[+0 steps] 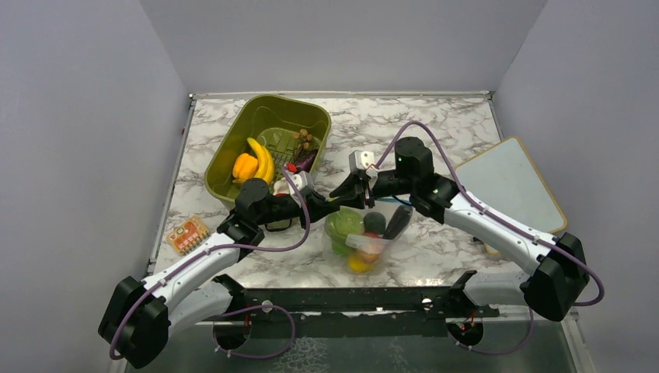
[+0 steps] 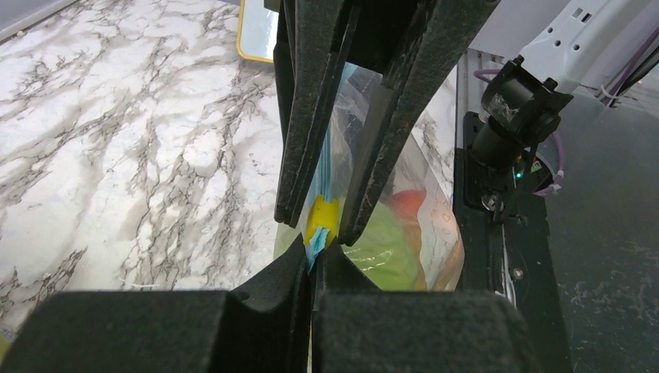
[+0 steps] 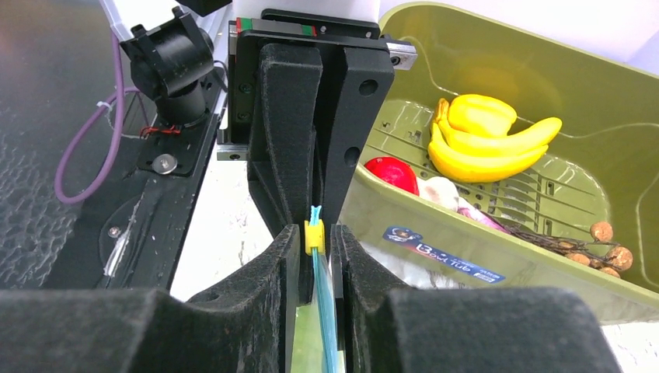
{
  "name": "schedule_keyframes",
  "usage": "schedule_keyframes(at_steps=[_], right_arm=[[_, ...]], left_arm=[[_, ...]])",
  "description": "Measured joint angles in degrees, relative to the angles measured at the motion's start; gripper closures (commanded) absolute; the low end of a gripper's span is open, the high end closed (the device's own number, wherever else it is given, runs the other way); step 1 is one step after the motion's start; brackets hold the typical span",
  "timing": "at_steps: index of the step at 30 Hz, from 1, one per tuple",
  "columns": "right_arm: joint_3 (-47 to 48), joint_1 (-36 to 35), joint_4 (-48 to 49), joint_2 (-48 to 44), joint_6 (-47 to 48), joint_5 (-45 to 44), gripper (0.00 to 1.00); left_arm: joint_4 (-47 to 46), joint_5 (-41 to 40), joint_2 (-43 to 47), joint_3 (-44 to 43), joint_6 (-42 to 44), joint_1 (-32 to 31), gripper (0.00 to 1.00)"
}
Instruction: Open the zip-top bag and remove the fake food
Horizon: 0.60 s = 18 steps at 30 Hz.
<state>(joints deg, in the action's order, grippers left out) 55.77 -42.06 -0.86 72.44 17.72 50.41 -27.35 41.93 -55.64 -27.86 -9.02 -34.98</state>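
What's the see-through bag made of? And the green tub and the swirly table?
The bag looks like thin, clear plastic film: it crinkles and shines, and the toy food shows through. The green tub looks like hard moulded plastic, smooth and glossy, with slots in its floor. The table has a marble pattern; real stone or a printed sheet, I cannot tell.
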Motion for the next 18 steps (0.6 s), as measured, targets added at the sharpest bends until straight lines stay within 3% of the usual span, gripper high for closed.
schedule_keyframes(at_steps=[6,11,18], right_arm=[[0.00,0.00,-0.74,0.39,0.50,0.02,0.79],[0.00,0.00,-1.01,0.42,0.74,0.00,0.91],[0.00,0.00,-0.90,0.39,0.81,-0.48,0.99]], left_arm=[[0.33,0.00,0.15,0.00,0.20,0.00,1.00],[0.92,0.00,0.24,-0.11,0.48,0.00,1.00],[1.57,0.00,0.24,-0.42,0.74,0.00,1.00]])
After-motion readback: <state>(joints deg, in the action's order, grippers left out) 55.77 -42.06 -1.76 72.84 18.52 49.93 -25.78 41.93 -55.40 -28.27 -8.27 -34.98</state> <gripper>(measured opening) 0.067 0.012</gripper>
